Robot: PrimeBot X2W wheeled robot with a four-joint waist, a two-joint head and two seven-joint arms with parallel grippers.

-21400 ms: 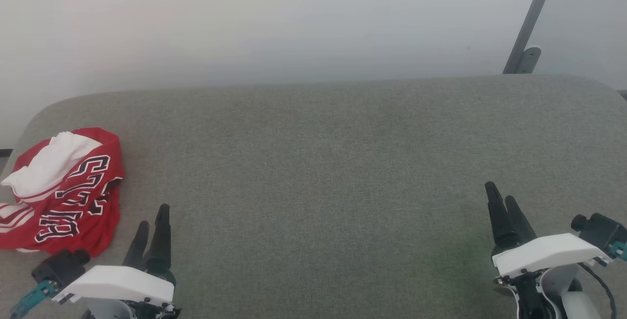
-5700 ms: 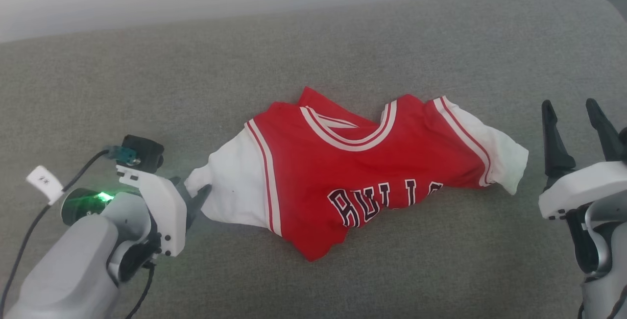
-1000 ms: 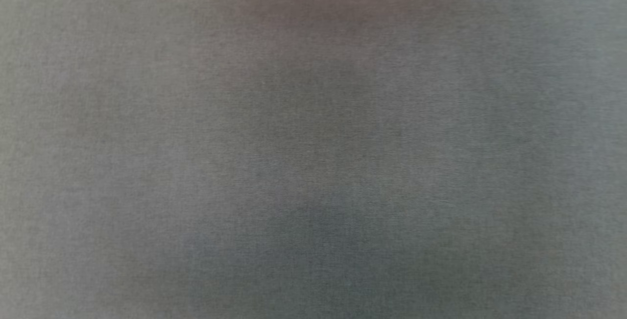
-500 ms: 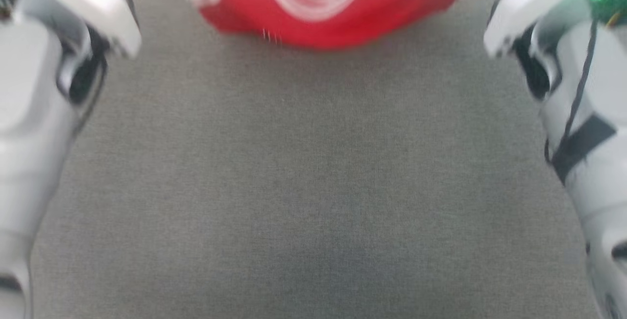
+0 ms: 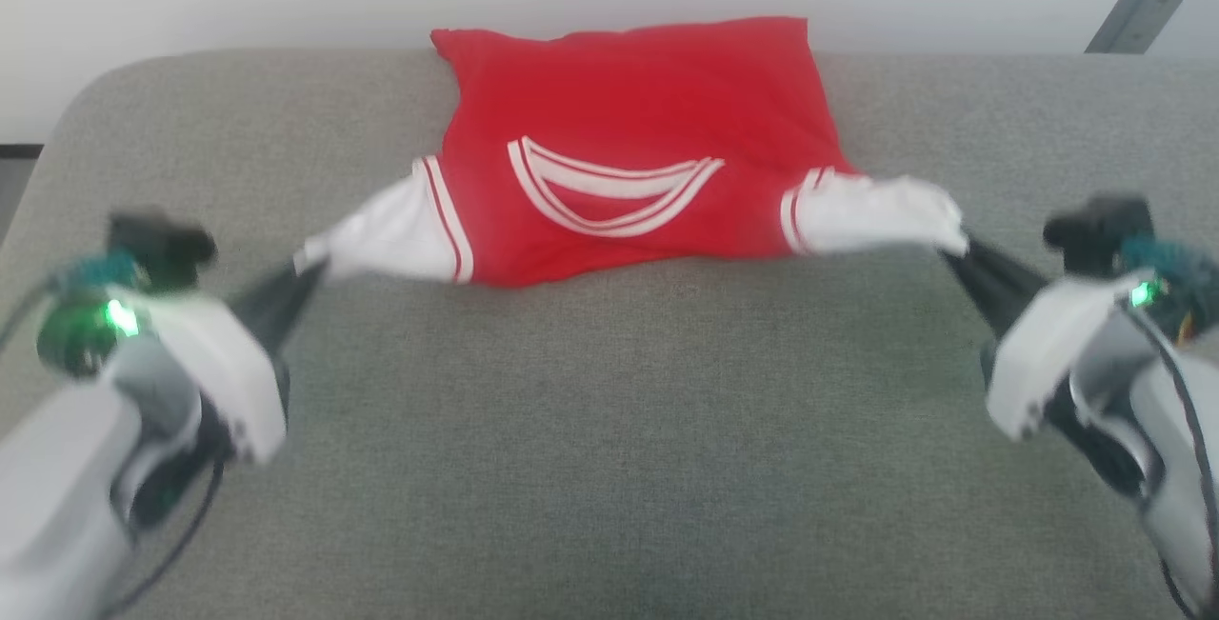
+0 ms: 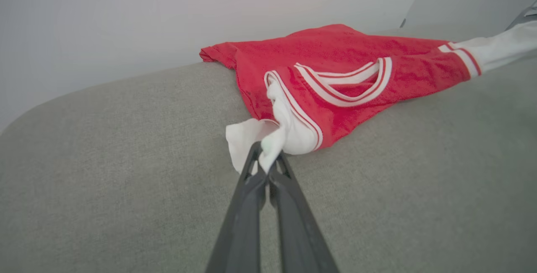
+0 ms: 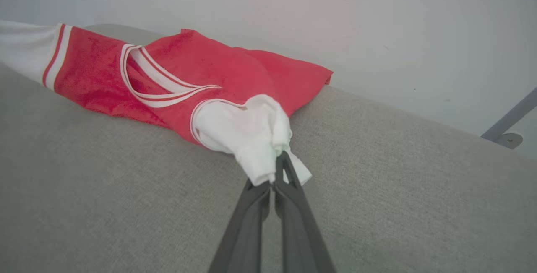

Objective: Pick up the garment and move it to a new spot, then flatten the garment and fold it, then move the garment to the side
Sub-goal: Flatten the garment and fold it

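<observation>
— How is the red Bulls jersey [image 5: 629, 125] held?
— Its white sleeve ends are pinched, one by the left gripper [image 5: 309, 270] and one by the right gripper [image 5: 954, 253], both clamped on cloth.
— Where is it laid?
— It is stretched crosswise between them on the grey cushion [image 5: 609, 468], with the hem at the far edge.

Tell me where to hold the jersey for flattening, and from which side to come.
Grip the white ends of the left sleeve and right sleeve, each from its outer side. They stick out sideways past the red body, so pulling apart should stretch the jersey flat. The left gripper and right gripper are shut there.
</observation>
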